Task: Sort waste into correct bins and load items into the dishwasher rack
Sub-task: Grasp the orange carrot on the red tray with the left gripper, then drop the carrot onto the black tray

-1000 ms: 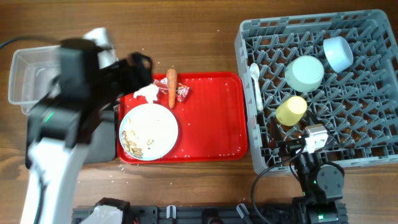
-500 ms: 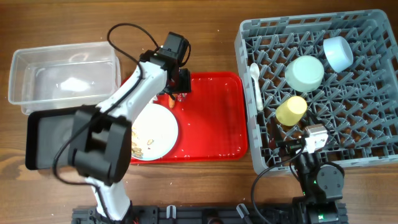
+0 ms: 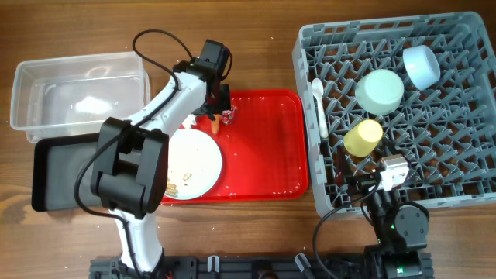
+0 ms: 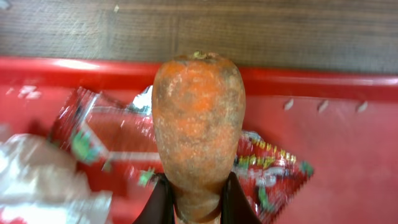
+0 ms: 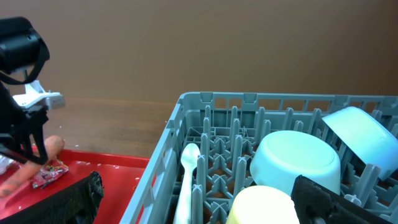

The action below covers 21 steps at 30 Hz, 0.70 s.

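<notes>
My left gripper (image 4: 198,210) is shut on the orange carrot (image 4: 199,124) at the back left of the red tray (image 3: 263,155). Both dark fingers (image 4: 163,202) press the carrot's middle. The red-and-white wrapper (image 4: 267,168) lies under and beside the carrot, and a blurred white tissue (image 4: 34,177) lies to its left. The plate (image 3: 194,159), with food scraps (image 3: 167,182) on it, sits on the tray's left. In the dishwasher rack (image 3: 449,155) are two bowls (image 3: 380,91) (image 3: 422,66), a yellow cup (image 3: 363,137) and a spoon (image 3: 318,105). My right gripper (image 5: 205,208) stands open at the rack's front edge.
The clear tub (image 3: 31,85) stands at the back left, with the black tray (image 3: 66,174) in front of it. The left arm (image 3: 167,105) reaches across between the tub and the red tray. Bare wooden table (image 3: 256,54) lies behind the red tray.
My left arm has come down to the tray's back edge and its jaws have closed on the carrot. The right arm has not moved.
</notes>
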Each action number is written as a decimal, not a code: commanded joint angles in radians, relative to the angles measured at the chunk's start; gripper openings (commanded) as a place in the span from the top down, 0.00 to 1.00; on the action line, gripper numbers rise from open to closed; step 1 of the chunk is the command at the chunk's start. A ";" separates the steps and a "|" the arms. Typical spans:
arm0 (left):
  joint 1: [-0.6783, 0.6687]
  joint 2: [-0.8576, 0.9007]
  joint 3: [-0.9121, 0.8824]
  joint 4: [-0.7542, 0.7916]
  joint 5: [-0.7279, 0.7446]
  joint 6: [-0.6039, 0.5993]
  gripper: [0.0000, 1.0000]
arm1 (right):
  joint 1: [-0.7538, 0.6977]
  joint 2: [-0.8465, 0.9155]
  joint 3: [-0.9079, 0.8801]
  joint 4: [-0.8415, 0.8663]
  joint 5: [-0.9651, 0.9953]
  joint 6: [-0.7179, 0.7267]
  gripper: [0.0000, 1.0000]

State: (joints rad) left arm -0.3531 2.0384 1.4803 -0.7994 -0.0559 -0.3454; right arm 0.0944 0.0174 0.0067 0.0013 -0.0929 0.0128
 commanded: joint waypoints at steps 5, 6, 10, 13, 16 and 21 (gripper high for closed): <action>0.047 -0.259 0.150 -0.248 -0.015 -0.147 0.96 | -0.003 -0.007 -0.002 0.006 -0.011 -0.012 0.00; 0.068 -0.303 0.149 -0.318 -0.027 -0.208 0.96 | -0.003 -0.007 -0.002 0.006 -0.011 -0.013 0.00; 0.183 -0.417 0.148 -0.620 -0.217 -0.521 0.96 | -0.003 -0.007 -0.002 0.006 -0.011 -0.013 0.00; 0.311 -0.460 0.108 -0.751 -0.322 -0.675 0.96 | -0.003 -0.007 -0.002 0.006 -0.011 -0.012 0.00; 0.444 -0.486 0.014 -0.711 -0.285 -0.688 0.96 | -0.003 -0.007 -0.002 0.006 -0.011 -0.012 0.00; 0.614 -0.488 -0.195 -0.542 -0.163 -0.688 0.96 | -0.003 -0.007 -0.002 0.006 -0.011 -0.012 0.00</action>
State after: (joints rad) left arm 0.1646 1.5570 1.4181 -1.4082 -0.2810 -0.9691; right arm 0.0944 0.0174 0.0067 0.0013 -0.0929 0.0128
